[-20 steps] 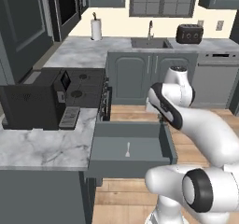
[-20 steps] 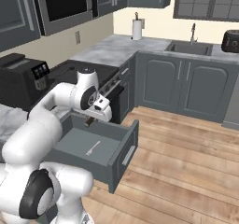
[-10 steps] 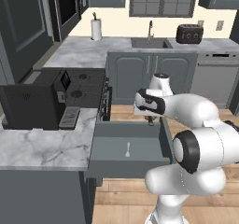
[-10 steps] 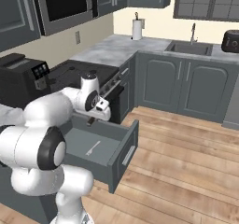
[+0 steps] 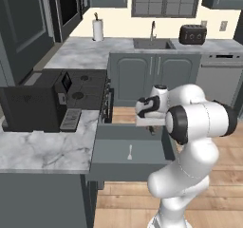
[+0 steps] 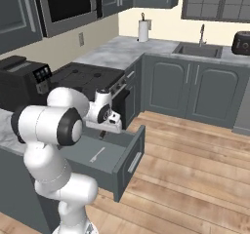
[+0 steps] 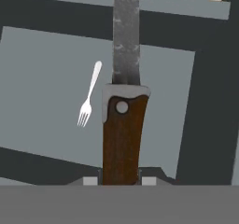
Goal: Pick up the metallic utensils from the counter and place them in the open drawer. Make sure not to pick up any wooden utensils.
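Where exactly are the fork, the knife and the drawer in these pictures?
fork (image 7: 88, 95), hand view, middle of its pale handle.
knife (image 7: 122, 136), hand view, on its brown handle.
open drawer (image 5: 114, 148), left base view, bare grey floor beside the fork.

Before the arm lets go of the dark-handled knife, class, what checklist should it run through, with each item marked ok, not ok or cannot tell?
1. Knife with grey blade and dark brown handle held in the gripper: ok, the handle sits between the fingertips.
2. Wide slate-grey open drawer open: ok, its floor is exposed in both base views.
3. Knife above the drawer floor: ok in the hand view, though the blade tip reaches toward the far wall.
4. Pale silver fork already inside the drawer: ok, lying flat beside the knife's line, not under it.
5. Height of the knife above the floor: cannot tell.
6. Nothing wooden in the drawer: ok.
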You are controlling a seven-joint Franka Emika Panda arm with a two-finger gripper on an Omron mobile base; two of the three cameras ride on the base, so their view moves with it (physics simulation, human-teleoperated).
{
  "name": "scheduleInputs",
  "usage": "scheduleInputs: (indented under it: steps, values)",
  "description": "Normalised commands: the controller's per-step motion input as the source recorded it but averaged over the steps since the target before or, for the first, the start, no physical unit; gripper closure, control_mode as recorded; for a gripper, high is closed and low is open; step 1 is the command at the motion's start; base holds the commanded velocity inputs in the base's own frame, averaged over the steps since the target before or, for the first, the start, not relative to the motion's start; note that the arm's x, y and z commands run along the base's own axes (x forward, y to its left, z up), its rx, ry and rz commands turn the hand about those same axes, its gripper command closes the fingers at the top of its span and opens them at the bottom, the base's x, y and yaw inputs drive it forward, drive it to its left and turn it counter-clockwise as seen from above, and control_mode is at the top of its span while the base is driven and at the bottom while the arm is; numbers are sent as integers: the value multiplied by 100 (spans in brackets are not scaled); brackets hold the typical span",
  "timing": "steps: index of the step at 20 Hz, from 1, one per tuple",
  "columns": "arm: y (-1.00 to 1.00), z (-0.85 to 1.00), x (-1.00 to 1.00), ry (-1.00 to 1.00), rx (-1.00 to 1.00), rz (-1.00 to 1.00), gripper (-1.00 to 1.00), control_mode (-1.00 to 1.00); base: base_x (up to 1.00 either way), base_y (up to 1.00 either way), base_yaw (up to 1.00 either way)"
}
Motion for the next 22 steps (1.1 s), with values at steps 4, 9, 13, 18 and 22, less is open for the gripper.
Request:
scheduleInputs:
  steps: [4,9,13,18,22]
  values:
    - [0,-71,0,6,-1,8,100,-100,0,0,0]
    - [0,-73,2,5,0,7,100,-100,0,0,0]
    - [11,-67,33,0,0,10,100,-100,0,0,0]
    - [45,-45,59,0,0,0,100,-100,0,0,0]
    - [53,-28,78,0,0,-5,100,-100,0,0,0]
